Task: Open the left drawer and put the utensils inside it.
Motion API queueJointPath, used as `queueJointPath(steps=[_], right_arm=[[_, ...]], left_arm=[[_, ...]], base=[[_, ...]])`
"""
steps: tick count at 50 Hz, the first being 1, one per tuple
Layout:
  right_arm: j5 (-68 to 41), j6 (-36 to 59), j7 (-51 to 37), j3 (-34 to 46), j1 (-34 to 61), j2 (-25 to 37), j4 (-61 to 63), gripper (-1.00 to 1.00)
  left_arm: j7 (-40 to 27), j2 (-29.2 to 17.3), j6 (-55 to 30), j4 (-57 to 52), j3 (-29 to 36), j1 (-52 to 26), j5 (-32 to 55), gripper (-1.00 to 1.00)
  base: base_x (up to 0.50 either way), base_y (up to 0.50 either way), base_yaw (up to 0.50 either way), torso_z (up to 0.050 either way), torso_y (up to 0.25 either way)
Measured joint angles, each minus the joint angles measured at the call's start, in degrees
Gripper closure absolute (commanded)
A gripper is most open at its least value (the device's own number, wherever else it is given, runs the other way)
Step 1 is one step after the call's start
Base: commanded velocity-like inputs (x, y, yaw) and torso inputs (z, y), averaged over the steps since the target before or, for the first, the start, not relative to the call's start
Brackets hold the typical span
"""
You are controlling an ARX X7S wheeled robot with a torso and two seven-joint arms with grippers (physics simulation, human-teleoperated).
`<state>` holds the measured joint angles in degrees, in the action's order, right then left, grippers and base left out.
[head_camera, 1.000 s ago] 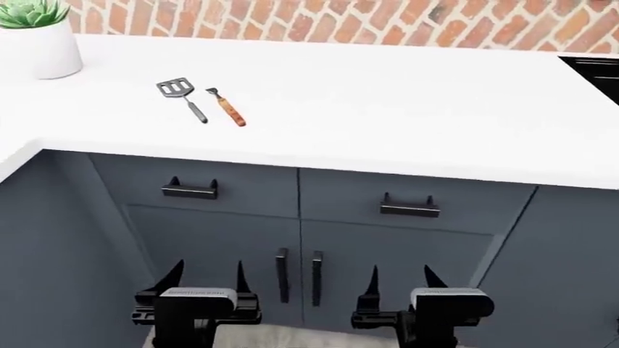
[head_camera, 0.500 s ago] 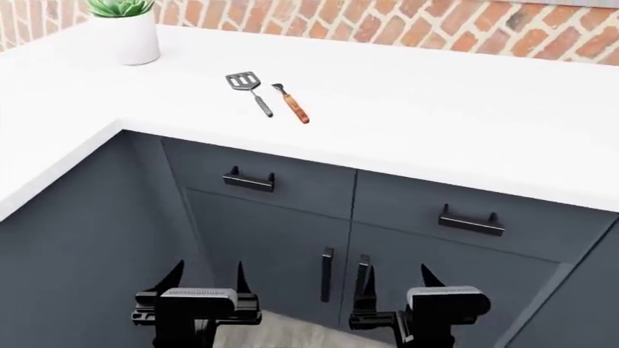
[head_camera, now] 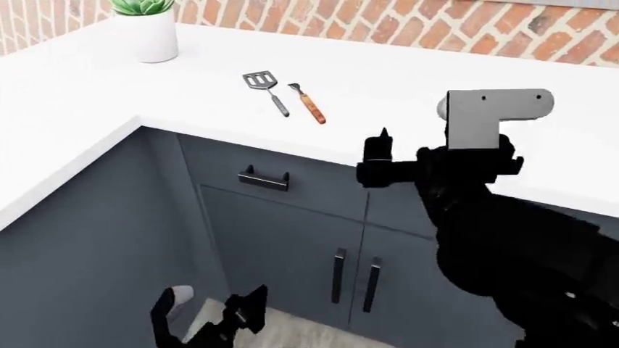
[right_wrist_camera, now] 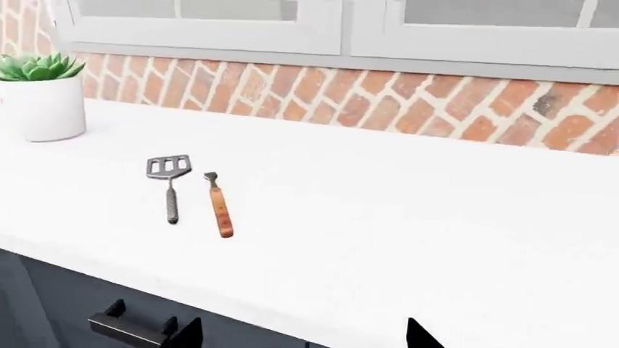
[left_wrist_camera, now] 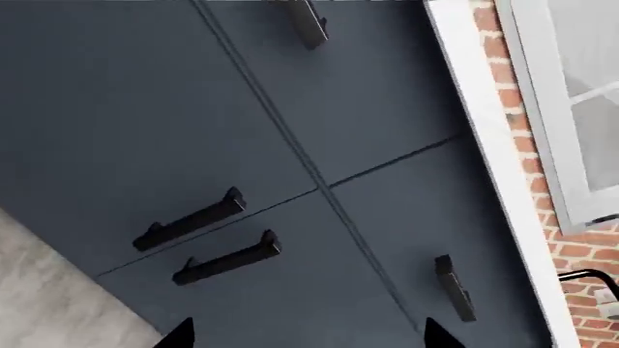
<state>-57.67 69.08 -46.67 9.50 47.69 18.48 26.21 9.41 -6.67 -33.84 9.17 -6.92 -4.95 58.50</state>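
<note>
Since the left drawer (head_camera: 275,174) is shut and both grippers, right (head_camera: 387,156) and left (head_camera: 227,322), hang spread and empty, grabbing the slotted spatula (head_camera: 265,88) or wooden-handled fork (head_camera: 309,104) first risks leaving no free claw for the bar handle (head_camera: 264,178).

- The head view looks forward and down from above onto the white desk (head_camera: 87,109), the cabinet fronts and a strip of floor.
- The right wrist view looks level across the desk top toward the brick wall (right_wrist_camera: 320,94) and window frames, fairly close to the desk edge.
- The left wrist view faces the cabinet fronts from low down, rolled sideways.
- Head and right wrist views share the spatula (head_camera: 264,85), fork (head_camera: 309,106) and plant pot (head_camera: 147,36).
</note>
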Motion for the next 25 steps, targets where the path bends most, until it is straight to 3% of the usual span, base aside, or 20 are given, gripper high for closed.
queueJointPath(steps=[4,8,16,25], right_arm=[[-17.3,5.1,-11.0,3.6,12.4,2.1,-6.4,-1.00],[-24.4,9.1,-14.6,6.6,21.8,3.1,-12.1,-1.00],[-28.8,11.9,-14.2,10.4,31.3,4.6,-17.8,-1.00],[-29.8,12.1,-12.5,12.7,35.3,6.0,-20.4,-1.00]], left_arm=[[5.1,-0.4,-3.7,3.8,-1.6,-0.3,6.3,-1.00],[11.0,-1.3,-6.0,7.8,-2.3,-0.9,10.2,-1.00],[19.8,-2.0,-6.2,18.0,-3.9,-3.0,14.2,-1.00],[19.5,-0.6,-4.0,18.8,-6.6,-1.6,17.3,-1.00]], base=[[0.00,0.00,0.00,0.000,0.000],[0.00,0.00,0.00,0.000,0.000],[0.42,0.13,0.00,0.000,0.000],[0.48,0.15,0.00,0.000,0.000]])
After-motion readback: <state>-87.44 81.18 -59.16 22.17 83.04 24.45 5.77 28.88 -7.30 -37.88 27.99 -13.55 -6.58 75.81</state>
